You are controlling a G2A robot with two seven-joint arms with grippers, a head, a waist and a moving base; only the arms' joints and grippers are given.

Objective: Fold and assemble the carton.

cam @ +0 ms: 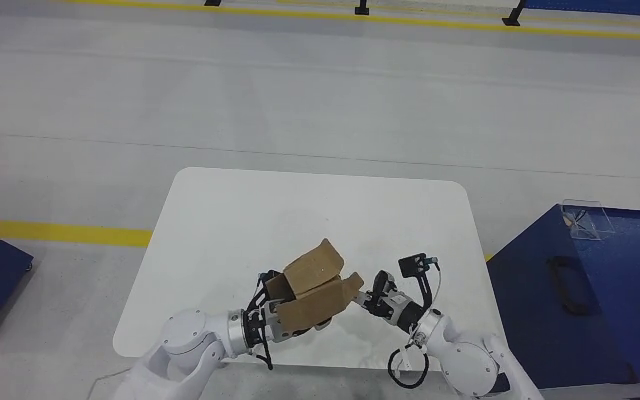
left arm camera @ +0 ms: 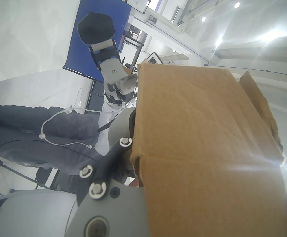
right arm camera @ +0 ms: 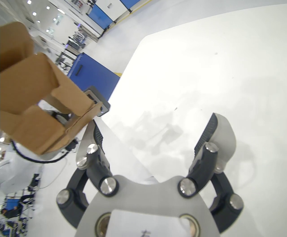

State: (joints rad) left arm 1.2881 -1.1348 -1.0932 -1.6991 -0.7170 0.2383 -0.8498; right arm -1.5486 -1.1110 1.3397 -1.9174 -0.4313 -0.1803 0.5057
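Carton (cam: 312,285) hung tilted over the counter's (cam: 300,210) near edge, clamped in the left end effector (cam: 272,300), flapped end toward the right end effector (right arm camera: 154,122), which was spread apart just beside it.

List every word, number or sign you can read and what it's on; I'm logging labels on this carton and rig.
The carton: plain brown board, no print on the faces shown.
The label at the base of the right gripper: small dark marks, cut off by the frame, unreadable.
The sign on a far white wall panel: too small to read.
Nothing can be read.
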